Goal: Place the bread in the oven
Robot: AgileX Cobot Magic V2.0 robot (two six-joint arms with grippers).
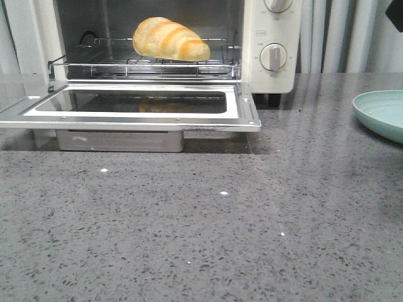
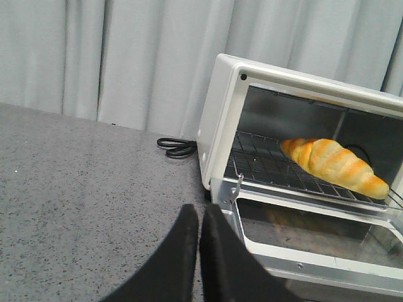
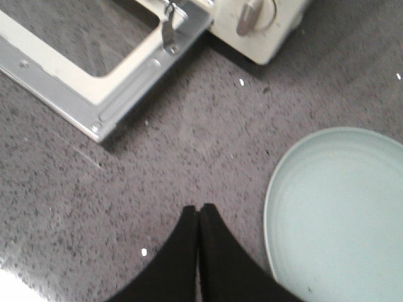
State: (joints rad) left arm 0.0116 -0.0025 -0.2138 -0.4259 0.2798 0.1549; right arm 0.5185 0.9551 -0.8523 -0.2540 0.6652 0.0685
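The bread (image 2: 334,165) lies on the wire rack (image 2: 264,165) inside the oven (image 2: 220,119), ahead of and to the right of the left gripper (image 2: 199,217), well apart from it. The oven door (image 1: 135,107) is folded down flat and open.

Step in hand, as judged from the layout: the placement appears complete, and only closing the door may remain. To do this well, approach the door's front edge from below, lift along the hinge arc, and keep the fingers clear of the rack so the bread is not jolted.

Left arm: held low over the countertop (image 2: 82,189), pointing toward the oven's left front corner. The two fingers are pressed together with nothing between them.

Right arm: the right gripper (image 3: 199,217) hangs over the countertop, fingers together and empty. The pale green plate (image 3: 340,207) lies just beside it; the door corner and a knob (image 3: 252,16) lie further ahead.
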